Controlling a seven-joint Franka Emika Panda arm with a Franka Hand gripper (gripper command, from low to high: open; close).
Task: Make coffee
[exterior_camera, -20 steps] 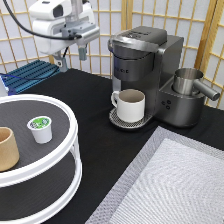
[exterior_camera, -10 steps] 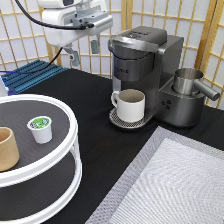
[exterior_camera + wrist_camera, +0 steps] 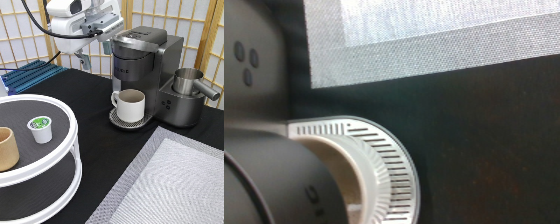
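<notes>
Fingers spread and empty, the gripper (image 3: 95, 54) hovers just beside the coffee maker (image 3: 145, 70), far from the pod (image 3: 40, 129) (apparently untouched).

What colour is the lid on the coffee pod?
Green and white. The coffee pod shows best in the exterior view, on the white tiered tray.

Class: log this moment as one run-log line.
gripper: open, empty, beside brewer | pod: on tray | mug: under brewer
</notes>
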